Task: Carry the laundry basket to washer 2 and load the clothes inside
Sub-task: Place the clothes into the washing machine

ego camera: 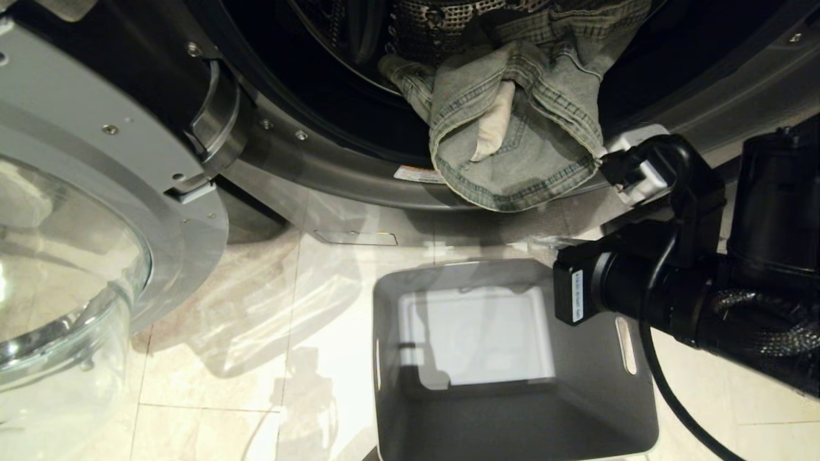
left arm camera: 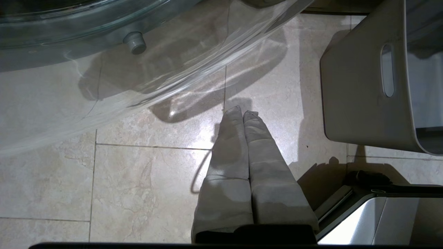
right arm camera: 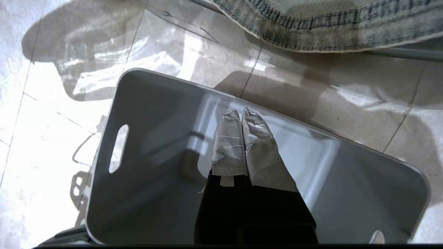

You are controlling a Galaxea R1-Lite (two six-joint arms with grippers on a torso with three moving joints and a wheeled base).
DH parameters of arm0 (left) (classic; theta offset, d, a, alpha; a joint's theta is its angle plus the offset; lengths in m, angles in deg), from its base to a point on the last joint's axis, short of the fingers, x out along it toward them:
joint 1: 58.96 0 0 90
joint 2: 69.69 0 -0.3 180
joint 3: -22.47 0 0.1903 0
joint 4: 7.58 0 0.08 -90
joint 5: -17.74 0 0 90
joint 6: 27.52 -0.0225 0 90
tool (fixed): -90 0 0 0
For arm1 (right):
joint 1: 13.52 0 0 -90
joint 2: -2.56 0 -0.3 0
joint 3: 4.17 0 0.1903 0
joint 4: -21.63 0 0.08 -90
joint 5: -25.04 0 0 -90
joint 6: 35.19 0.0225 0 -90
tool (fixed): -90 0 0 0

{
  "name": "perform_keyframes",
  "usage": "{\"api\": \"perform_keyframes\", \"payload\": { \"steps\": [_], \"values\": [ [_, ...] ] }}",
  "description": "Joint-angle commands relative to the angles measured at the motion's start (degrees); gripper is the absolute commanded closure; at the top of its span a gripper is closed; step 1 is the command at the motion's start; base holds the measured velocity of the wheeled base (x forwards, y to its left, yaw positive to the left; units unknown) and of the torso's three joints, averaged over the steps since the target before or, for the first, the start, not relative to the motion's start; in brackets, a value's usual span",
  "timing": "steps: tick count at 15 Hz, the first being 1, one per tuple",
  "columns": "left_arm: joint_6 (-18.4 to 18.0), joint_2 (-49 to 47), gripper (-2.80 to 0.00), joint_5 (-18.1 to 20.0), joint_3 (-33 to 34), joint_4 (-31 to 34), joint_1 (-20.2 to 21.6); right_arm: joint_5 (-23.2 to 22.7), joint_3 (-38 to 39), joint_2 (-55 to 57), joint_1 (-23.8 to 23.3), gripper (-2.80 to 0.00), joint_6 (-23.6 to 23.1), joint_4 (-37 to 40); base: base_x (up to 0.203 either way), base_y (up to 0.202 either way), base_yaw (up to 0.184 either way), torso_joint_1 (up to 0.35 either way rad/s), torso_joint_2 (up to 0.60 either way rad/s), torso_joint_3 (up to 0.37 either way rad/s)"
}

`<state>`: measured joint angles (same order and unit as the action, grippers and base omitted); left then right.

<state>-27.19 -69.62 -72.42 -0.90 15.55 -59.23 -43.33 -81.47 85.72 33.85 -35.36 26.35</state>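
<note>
Both grippers pinched closed and holding nothing: right gripper (right arm camera: 242, 116) hangs over the empty laundry basket (ego camera: 596, 410) on the floor tiles (ego camera: 211, 384), left gripper (left arm camera: 242, 112) low at the left, while the clothes (ego camera: 512, 121) drape over the lip of washer 2 (ego camera: 333, 160), its door (ego camera: 96, 211) swung open left.

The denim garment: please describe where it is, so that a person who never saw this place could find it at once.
Find the open round mouth of the dark grey washer. The denim garment hangs over its lower rim, partly inside the drum, above the empty grey basket on the tiled floor. It is the only cloth here, pale green-grey with stitched seams.
</note>
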Motion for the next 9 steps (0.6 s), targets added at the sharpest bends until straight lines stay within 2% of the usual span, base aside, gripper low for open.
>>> {"api": "perform_keyframes", "payload": {
  "steps": [1, 3, 6, 9],
  "values": [
    [0.0, -0.1, 0.00, 0.0, 0.0, 0.0, 0.0, 0.5, 1.4, 2.8, -0.1, 0.00, -0.1, -3.1, 0.000, 0.000, 0.000, 0.000, 0.00, 0.000],
    [0.0, -0.1, 0.00, 0.0, 0.0, 0.0, 0.0, 2.2, 1.6, 5.9, -0.5, 0.00, -0.4, -6.9, 0.000, 0.000, 0.000, 0.000, 0.00, 0.000],
    [0.0, -0.1, 0.00, 0.0, 0.0, 0.0, 0.0, 4.6, 0.9, 9.4, -1.1, 0.00, -0.5, -7.5, 0.000, 0.000, 0.000, 0.000, 0.00, 0.000],
    [0.0, -0.1, 0.00, 0.0, 0.0, 0.0, 0.0, 5.0, 1.1, 11.5, -1.1, 0.00, -0.3, -7.7, 0.000, 0.000, 0.000, 0.000, 0.00, 0.000]
  ]
}}
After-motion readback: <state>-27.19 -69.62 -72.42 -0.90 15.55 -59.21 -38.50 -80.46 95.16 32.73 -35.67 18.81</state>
